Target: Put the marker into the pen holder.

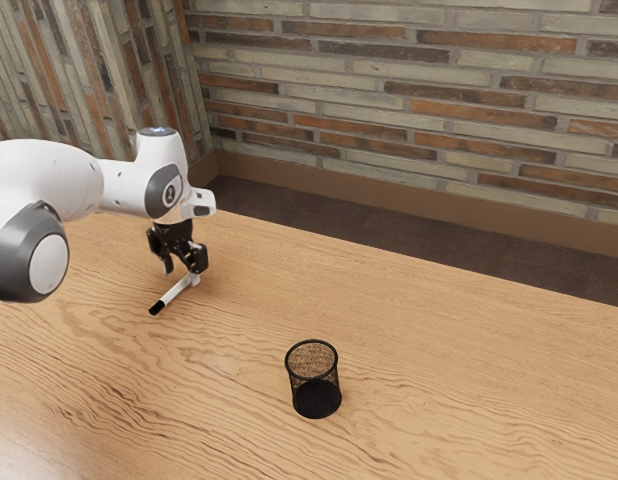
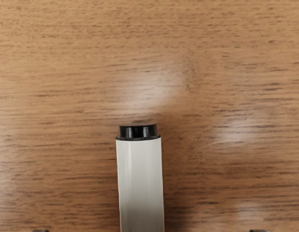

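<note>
Exterior view: black two-finger claw (image 1: 183,273) is spread over white cylindrical marker (image 1: 176,292); wooden counter (image 1: 244,325) extends between marker and round black mesh holder (image 1: 317,399).

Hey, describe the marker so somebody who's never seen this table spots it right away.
On the wooden table, find the robot's black hand. Just beneath it is a slim, straight marker, white with a black end. The only other small item, the pen holder, is a wide, all-black mesh cup.
</note>
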